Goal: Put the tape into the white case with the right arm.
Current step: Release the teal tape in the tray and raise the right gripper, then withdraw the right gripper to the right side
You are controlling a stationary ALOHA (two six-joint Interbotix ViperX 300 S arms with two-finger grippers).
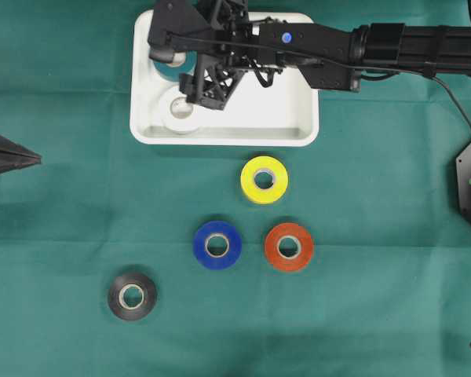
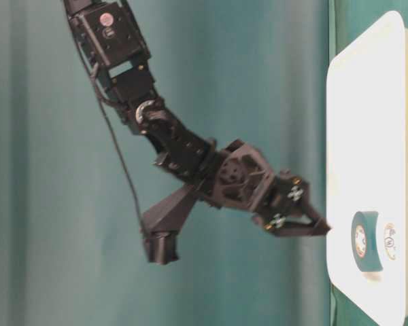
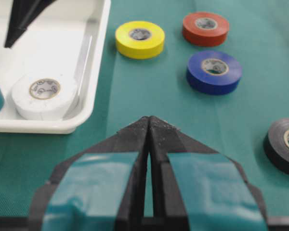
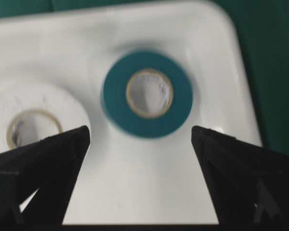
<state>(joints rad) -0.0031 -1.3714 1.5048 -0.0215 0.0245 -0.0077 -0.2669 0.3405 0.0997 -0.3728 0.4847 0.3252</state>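
The white case [image 1: 298,133] lies at the back of the green cloth. A teal tape [image 4: 116,103] lies flat in its corner, next to a white tape [image 4: 48,108]. My right gripper [image 4: 140,139] hangs well above the case floor, open, with both black fingers wide apart and nothing between them; the teal tape sits just beyond the fingertips. From overhead the right gripper [image 1: 190,78] partly hides the teal tape [image 1: 171,69] and the white tape [image 1: 180,114]. My left gripper [image 3: 149,120] is shut and empty, high over the cloth at the left edge [image 1: 31,159].
Loose rolls lie on the cloth in front of the case: yellow [image 1: 251,179], blue [image 1: 200,245], red [image 1: 273,247] and black [image 1: 116,296]. The case's raised rim [image 3: 94,57] stands between them and the rolls inside.
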